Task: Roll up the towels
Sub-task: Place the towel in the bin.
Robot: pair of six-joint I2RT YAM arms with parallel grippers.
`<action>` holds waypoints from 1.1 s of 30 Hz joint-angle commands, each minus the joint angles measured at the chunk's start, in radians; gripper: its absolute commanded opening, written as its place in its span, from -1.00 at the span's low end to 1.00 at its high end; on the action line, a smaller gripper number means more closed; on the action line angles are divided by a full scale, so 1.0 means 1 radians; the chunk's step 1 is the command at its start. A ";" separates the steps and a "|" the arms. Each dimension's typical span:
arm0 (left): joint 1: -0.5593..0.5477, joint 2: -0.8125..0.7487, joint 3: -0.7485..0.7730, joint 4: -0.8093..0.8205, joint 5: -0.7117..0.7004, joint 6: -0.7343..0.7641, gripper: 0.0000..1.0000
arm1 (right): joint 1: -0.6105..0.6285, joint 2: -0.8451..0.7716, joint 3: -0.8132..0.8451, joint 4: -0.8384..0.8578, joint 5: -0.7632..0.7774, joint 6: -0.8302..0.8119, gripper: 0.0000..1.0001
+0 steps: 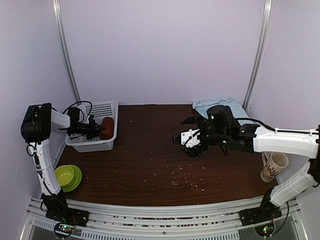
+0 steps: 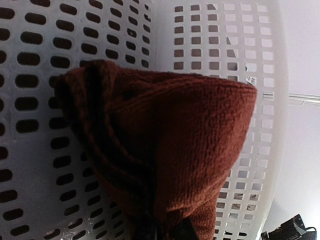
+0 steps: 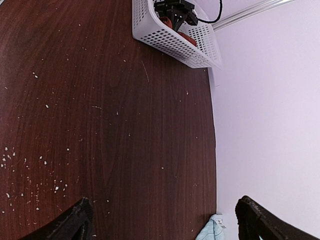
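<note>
Where the table [image 1: 150,150] carries a white basket [image 1: 95,145] at its far left corner, the overhead view shows the left gripper [image 1: 100,129] reaching into it, clamped on the rust-red towel [image 1: 107,127], which is bunched into a roll. The light-blue towel [image 1: 227,103] lies crumpled at the far right corner. The right gripper [image 1: 184,137] hovers over the middle of the table, spread wide and empty. A green bowl [image 1: 66,176] sits at the near left corner, a mug [image 1: 274,165] at the right edge.

From the left wrist, the rust-red towel [image 2: 175,145] fills the frame, pinched at its lower end, against the white basket [image 2: 45,50].

From the right wrist, both fingers [image 3: 75,222] stand far apart above bare wood dotted with crumbs [image 3: 10,157]; a bit of the light-blue towel [image 3: 212,231] shows between them.
</note>
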State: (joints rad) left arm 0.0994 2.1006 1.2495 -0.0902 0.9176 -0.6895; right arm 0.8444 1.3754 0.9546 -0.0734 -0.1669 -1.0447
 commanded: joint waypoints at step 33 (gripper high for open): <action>-0.008 -0.116 0.218 -0.346 -0.222 0.109 0.96 | 0.042 0.042 0.012 0.063 0.142 0.013 1.00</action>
State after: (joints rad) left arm 0.0959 2.0396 1.4330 -0.3954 0.7124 -0.6006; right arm 0.8917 1.3952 0.9546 -0.0353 -0.0765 -1.0485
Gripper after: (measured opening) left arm 0.974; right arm 0.999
